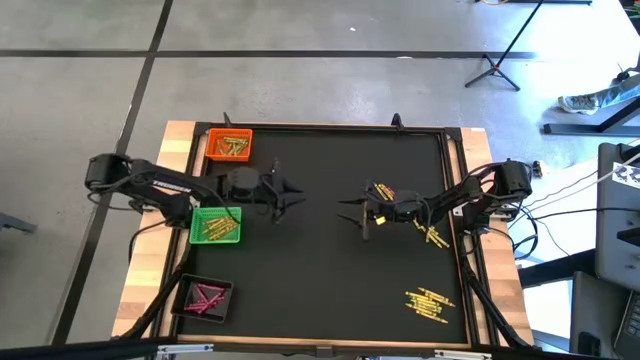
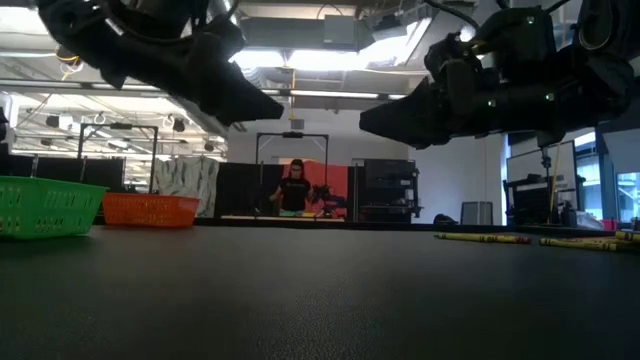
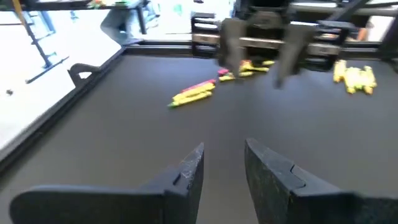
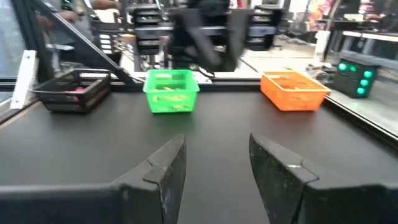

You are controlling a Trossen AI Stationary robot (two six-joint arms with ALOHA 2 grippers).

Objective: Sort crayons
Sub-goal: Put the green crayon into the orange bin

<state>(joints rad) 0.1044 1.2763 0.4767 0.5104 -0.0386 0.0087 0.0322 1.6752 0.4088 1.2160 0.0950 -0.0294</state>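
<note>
Left gripper (image 1: pixel 290 196): left of centre in the high view, above the black mat, just right of the green tray; its wrist view shows the two dark fingers (image 3: pixel 186 171) parted by a narrow gap with nothing between them.
Right gripper (image 1: pixel 352 212): right of centre in the high view, pointing toward the left gripper with a stretch of bare mat between them; fingers (image 4: pixel 165 165) apart in its wrist view, holding nothing.
Height: in the low view both grippers hang clear of the table surface, at the upper left and upper right of the frame.
Crayons on the mat (image 1: pixel 430 303): a yellow cluster at the lower right of the high view; another loose group (image 1: pixel 436 237) beside the right arm; a few more, yellow with some pink, (image 1: pixel 381 190) just above the right gripper.
Crayons, low view: thin yellow sticks (image 2: pixel 483 238) lying flat at the right edge.
Crayons, left wrist view: a yellow and pink bunch (image 3: pixel 194 93) on the mat upper centre, with a second yellow group (image 3: pixel 354 76) at the upper right.
Orange tray (image 1: pixel 229 146): upper left corner of the mat, gold-yellow sticks inside.
Green tray (image 1: pixel 216 225): below the orange one, on the mat's left edge, yellow sticks inside.
Black tray (image 1: pixel 205 297): lower left, pink sticks inside.
Background: a person (image 2: pixel 295 190) stands far behind the table in the low view.
</note>
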